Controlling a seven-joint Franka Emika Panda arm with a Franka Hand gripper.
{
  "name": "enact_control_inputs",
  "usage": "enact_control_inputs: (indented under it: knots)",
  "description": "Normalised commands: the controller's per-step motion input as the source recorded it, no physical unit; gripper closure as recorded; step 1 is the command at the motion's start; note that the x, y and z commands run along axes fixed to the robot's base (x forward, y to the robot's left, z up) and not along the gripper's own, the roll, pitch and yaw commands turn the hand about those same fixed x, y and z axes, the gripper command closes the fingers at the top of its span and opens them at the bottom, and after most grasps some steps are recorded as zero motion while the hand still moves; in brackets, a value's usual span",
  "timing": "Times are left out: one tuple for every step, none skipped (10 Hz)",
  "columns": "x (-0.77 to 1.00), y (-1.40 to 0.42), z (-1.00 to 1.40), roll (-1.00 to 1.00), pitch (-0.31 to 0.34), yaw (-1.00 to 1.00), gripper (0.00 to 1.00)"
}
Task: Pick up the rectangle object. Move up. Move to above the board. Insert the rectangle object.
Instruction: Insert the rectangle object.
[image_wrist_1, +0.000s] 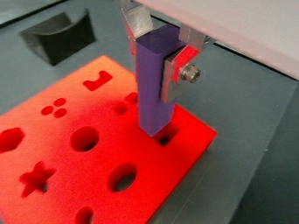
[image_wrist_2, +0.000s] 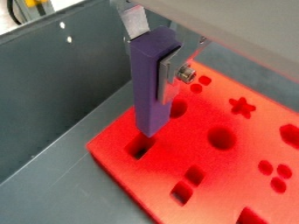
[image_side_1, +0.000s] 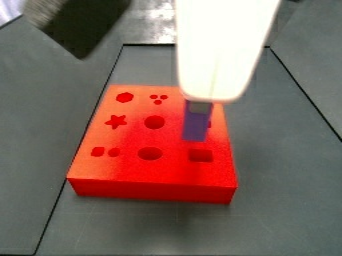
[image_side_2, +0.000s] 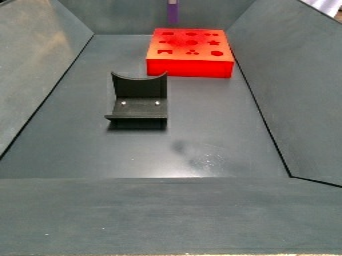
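My gripper (image_wrist_1: 160, 54) is shut on the purple rectangle object (image_wrist_1: 156, 83), held upright between the silver fingers (image_wrist_1: 180, 70); it also shows in a wrist view (image_wrist_2: 152, 79). The bar's lower end hangs just above the red-orange board (image_wrist_1: 70, 166), close to a rectangular cut-out (image_wrist_2: 140, 147) near the board's edge, and is not inside it. In a side view the bar (image_side_1: 197, 121) hangs below the white gripper body over the board (image_side_1: 147, 170). In a side view the board (image_side_2: 190, 62) lies far back and the bar (image_side_2: 173, 14) stands above its far edge.
The dark notched fixture (image_side_2: 136, 100) stands on the grey floor nearer than the board; it also shows in a wrist view (image_wrist_1: 59, 39). Grey sloped walls (image_side_2: 47, 60) ring the floor. A grey wall (image_wrist_2: 59, 96) runs close beside the board.
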Motion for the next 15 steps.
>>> enact_control_inputs:
  knots:
    - [0.19, 0.00, -0.22, 0.05, 0.000, -0.23, 1.00]
    - [0.10, 0.00, -0.23, 0.05, 0.000, -0.15, 1.00]
    - [0.04, 0.00, -0.25, 0.04, 0.000, -0.10, 1.00]
    - [0.00, -0.04, -0.27, 0.05, 0.000, 0.00, 1.00]
    - [0.00, 0.00, -0.21, 0.10, -0.011, 0.00, 1.00]
    - [0.00, 0.00, -0.22, 0.09, -0.010, 0.11, 1.00]
    - [0.12, -0.08, -0.32, 0.00, -0.014, 0.04, 1.00]
    - [0.10, -0.22, -0.31, 0.00, -0.020, 0.11, 1.00]
    - [0.08, -0.23, -0.27, 0.00, -0.009, 0.14, 1.00]
    - [0.13, -0.18, -0.29, 0.00, 0.000, 0.12, 1.00]
    - [0.13, -0.11, -0.30, 0.00, 0.000, 0.10, 1.00]
    - [0.07, -0.08, -0.34, 0.00, -0.013, 0.11, 1.00]
    - [0.00, -0.04, -0.37, 0.00, -0.036, 0.17, 1.00]
    - [0.00, -0.03, -0.43, 0.00, -0.073, 0.14, 1.00]
    - [0.00, -0.07, -0.47, 0.00, -0.054, 0.10, 1.00]
